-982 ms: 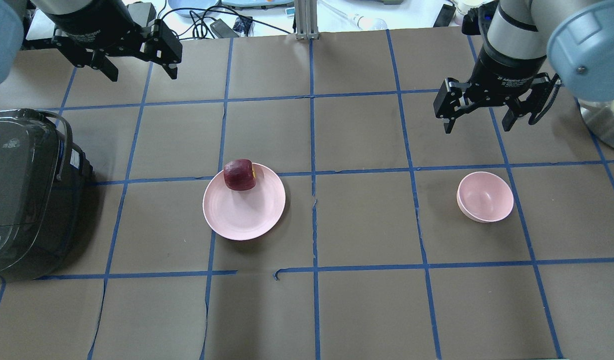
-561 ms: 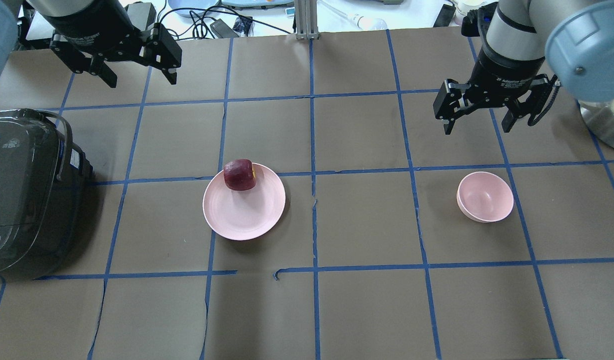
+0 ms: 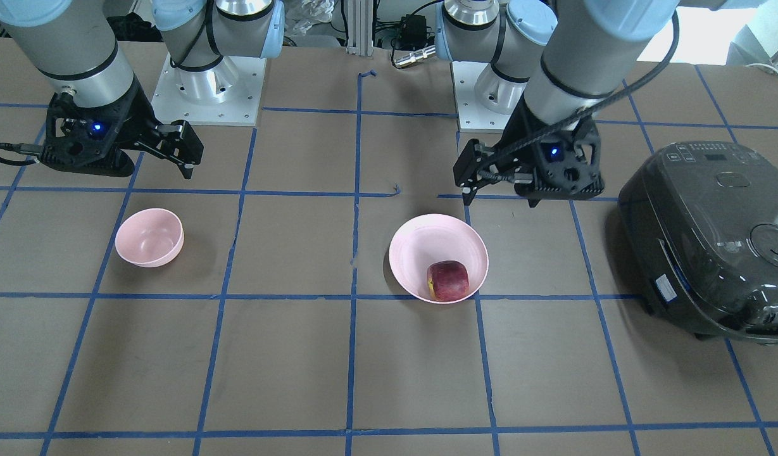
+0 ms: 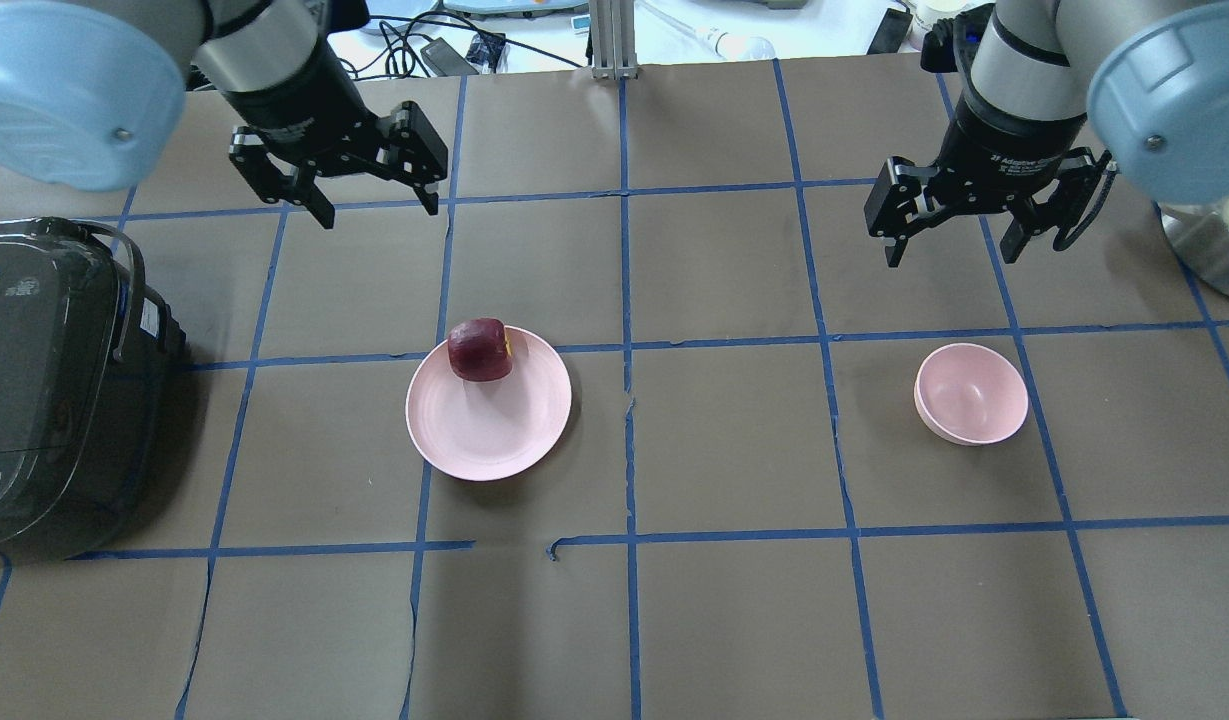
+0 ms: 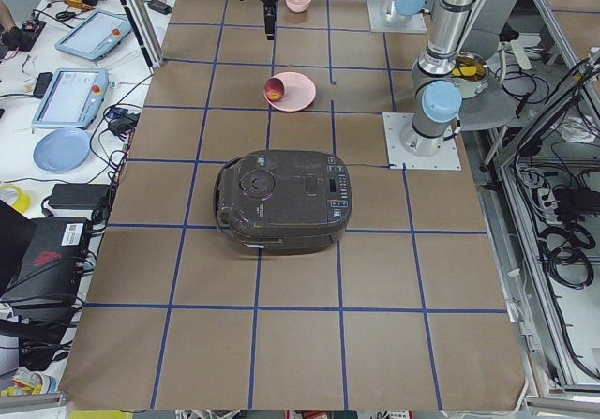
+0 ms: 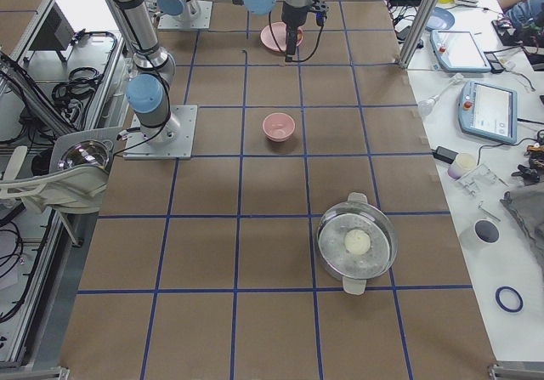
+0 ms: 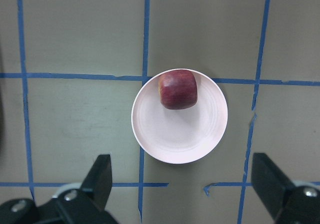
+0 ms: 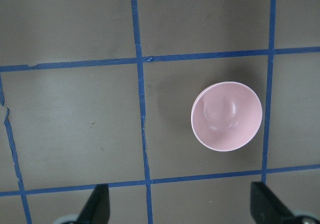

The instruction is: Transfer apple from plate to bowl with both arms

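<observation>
Apple (image 4: 481, 350) on the plate (image 4: 489, 430), both grippers wide open and empty.
The dark red, blocky apple, a yellowish patch on one side, sat at the pale pink plate's edge farthest from the robot; the bowl (image 4: 971, 393) stood well apart. The left gripper (image 4: 379, 213) and right gripper (image 4: 951, 257) hung above the table. White lettering on the right gripper was too small to read. The rice cooker (image 4: 54, 390), cropped by the overhead frame, bore labels too small to read.

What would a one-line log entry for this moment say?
apple: on plate | bowl: empty | left gripper: open, empty | right gripper: open, empty
</observation>
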Tool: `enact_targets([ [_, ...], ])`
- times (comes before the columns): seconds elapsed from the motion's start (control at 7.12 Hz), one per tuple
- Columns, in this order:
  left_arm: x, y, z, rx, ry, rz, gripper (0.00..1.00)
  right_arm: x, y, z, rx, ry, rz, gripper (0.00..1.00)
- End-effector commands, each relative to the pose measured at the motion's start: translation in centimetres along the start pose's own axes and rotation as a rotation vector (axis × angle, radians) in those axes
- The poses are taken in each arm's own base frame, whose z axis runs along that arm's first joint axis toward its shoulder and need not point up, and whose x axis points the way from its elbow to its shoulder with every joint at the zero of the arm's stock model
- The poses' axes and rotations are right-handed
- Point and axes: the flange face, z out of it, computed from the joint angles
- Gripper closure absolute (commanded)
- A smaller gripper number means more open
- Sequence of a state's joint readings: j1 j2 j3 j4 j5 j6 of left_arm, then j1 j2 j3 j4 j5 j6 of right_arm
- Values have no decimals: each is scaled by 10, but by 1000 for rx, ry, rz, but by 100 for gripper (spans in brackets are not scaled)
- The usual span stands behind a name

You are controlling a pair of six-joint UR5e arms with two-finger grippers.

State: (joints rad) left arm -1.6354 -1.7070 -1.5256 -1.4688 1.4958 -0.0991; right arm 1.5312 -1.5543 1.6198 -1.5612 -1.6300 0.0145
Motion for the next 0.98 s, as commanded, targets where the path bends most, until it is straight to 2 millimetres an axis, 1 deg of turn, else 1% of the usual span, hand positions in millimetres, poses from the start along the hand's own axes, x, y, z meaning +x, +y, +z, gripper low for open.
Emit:
enact_targets([
  [0.0,15,-12,85,0,-1,9,0,0,-1,0,1,-1,0,0],
  [0.14,14,-14,114,2,-1,6,0,1,-2,1,1,-1,0,0],
  [0.28,12,-13,134,-19,-4,-14,0,1,-4,3,-3,0,-1,0],
  [0.42,11,-17,142,-3,-1,-24,0,2,-4,4,-5,0,-1,0],
  [0.56,9,-14,154,-25,-5,-33,0,4,-6,5,-7,-2,-22,0],
  [0.7,10,-25,167,11,7,-46,0,9,-8,7,-13,-1,-21,0],
  [0.84,9,-27,181,1,-1,-45,0,10,-9,8,-15,-1,-20,0],
])
